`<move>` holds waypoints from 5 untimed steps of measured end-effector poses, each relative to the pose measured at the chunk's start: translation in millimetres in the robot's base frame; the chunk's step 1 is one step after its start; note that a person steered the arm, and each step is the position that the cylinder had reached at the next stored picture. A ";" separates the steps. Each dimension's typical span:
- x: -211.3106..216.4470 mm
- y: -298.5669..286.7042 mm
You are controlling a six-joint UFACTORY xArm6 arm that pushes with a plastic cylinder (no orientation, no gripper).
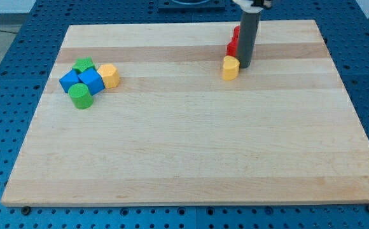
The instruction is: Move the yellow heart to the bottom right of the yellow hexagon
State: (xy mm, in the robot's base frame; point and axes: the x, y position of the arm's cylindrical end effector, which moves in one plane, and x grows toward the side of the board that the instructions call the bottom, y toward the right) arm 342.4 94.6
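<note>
Camera view: my tip [244, 66] touches the yellow heart [230, 67] on its right, far from the yellow hexagon [109, 75].

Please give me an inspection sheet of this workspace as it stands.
Surface: wooden board, flat, on a blue perforated table.
Job's things: yellow heart near the view's top, right of centre; yellow hexagon far to the view's left.
Clutter: green block, two blue blocks, green cylinder clustered against the hexagon; red blocks behind the rod.
End effector: my tip just right of the heart, close or touching.
Cables: a thin dark one on the floor, upper left.
Surroundings: grey floor at the upper left, a red object at the upper right edge.
</note>
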 end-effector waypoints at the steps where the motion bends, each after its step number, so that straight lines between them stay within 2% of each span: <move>1: 26.6 -24.3; 3: 57.9 -90.4; 5: 58.3 -152.4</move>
